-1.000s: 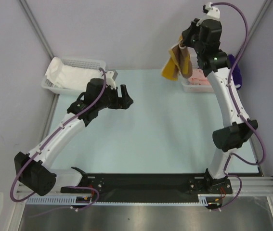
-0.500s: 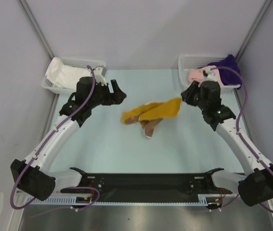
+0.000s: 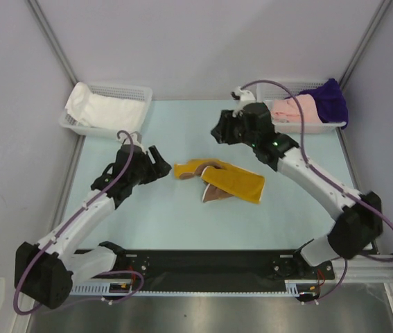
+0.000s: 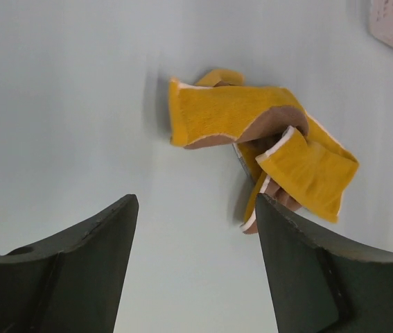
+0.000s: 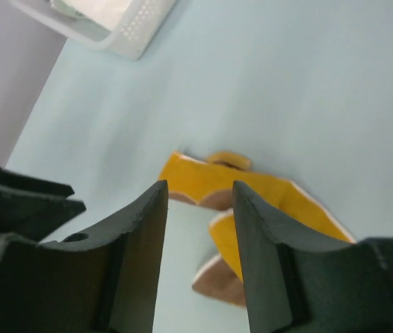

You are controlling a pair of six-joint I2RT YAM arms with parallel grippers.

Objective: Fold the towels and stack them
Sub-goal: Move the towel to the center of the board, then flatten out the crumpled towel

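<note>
A mustard towel (image 3: 220, 180) with a brown underside lies crumpled and partly folded over on the table's middle. It also shows in the left wrist view (image 4: 251, 118) and under the right fingers (image 5: 265, 194). My left gripper (image 3: 160, 165) is open just left of it, apart from the cloth, with nothing between its jaws (image 4: 195, 201). Above the towel's far edge hovers my right gripper (image 3: 218, 132), open and empty (image 5: 199, 186). A white towel (image 3: 102, 109) lies in the left basket. A pink towel (image 3: 297, 109) and a purple towel (image 3: 328, 100) lie in the right basket.
The white mesh left basket (image 3: 130, 90) stands at the far left corner, the right basket (image 3: 307, 127) at the far right. Grey walls close the back and both sides. The arm bases sit on a black rail (image 3: 210, 267) at the near edge.
My right gripper has opened and let go of the mustard towel, which now lies on the table. The right arm swung left over it; the left gripper moved nearer, beside the towel.
</note>
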